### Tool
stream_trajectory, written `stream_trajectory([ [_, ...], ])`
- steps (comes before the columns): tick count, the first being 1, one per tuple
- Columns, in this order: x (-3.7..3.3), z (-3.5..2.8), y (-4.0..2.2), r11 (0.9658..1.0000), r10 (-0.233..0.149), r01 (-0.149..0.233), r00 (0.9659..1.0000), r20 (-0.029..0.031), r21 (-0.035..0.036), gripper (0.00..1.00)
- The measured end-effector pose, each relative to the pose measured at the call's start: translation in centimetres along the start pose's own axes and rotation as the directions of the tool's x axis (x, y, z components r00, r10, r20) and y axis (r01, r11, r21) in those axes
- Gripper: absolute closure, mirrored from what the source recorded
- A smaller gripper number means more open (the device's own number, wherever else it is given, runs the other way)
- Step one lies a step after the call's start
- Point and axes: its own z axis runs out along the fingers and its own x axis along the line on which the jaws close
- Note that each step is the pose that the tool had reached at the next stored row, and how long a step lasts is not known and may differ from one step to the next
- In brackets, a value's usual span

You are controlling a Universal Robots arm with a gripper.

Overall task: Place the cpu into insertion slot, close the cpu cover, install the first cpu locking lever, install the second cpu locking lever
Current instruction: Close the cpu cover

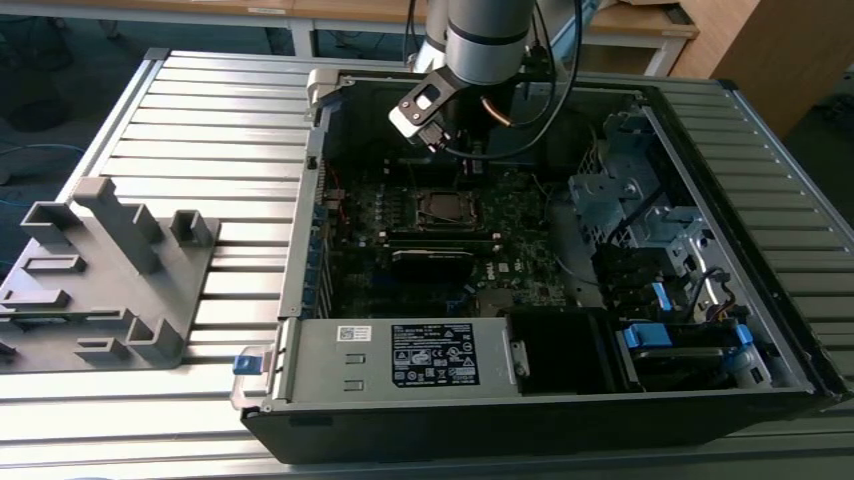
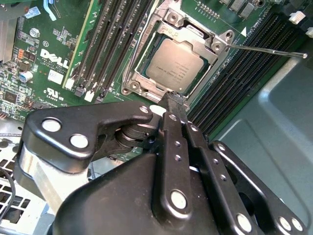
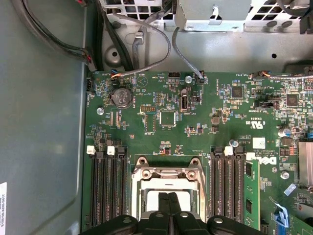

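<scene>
The exterior view takes in the whole open computer case [image 1: 296, 260] lying on a slatted table [image 1: 200, 130]. A grey moulded fixture [image 1: 100, 270] sits at 9 o'clock of the case. Inside the case, the insertion slot [image 1: 441, 206] lies near the middle of the motherboard [image 1: 521, 215]. A labelled power-supply box [image 1: 400, 355] is at 6 o'clock of the slot and a metal drive cage [image 1: 641, 210] at 3 o'clock. The gripper [image 1: 451, 145] hangs at 12 o'clock of the slot

The second wrist view gives the detail. The cpu [image 2: 173, 66] is a flat square with a dull grey-brown metal face, and it lies seated in the slot. The cpu cover [image 2: 186, 30], a thin silver frame, is down around it, so the chip's face shows through the window. The gripper [image 2: 174, 98] has its fingers pressed together with nothing between them, and the tip is right at the cover's edge; I cannot tell if it touches. A thin locking lever [image 2: 266, 51] juts out from the cover's corner across the memory slots [image 2: 117, 39]

The first wrist view adds the wider board, with its coin battery [image 3: 121, 98] and loose cables. The closed fingertips [image 3: 165, 201] sit over the cover's window [image 3: 166, 172]
</scene>
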Motion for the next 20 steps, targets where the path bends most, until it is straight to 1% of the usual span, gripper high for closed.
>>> stream_trajectory([
  [5, 0.00, 0.01, -0.17, 1.0000, 0.000, 0.000, 1.0000, -0.0001, -0.0001, 0.89],
  [12, 0.00, 0.01, -0.18, 1.0000, -0.004, 0.004, 1.0000, -0.0002, 0.0001, 0.89],
  [14, 0.00, 0.02, -0.19, 0.9998, -0.020, 0.020, 0.9998, -0.0010, 0.0007, 0.89],
  [16, 0.00, 0.03, -0.19, 0.9988, -0.048, 0.048, 0.9988, -0.0024, 0.0016, 0.89],
  [18, 0.00, 0.05, -0.19, 0.9968, -0.080, 0.080, 0.9967, -0.0040, 0.0026, 0.89],
  [20, 0.00, 0.08, -0.19, 0.9932, -0.116, 0.116, 0.9932, -0.0059, 0.0035, 0.89],
])
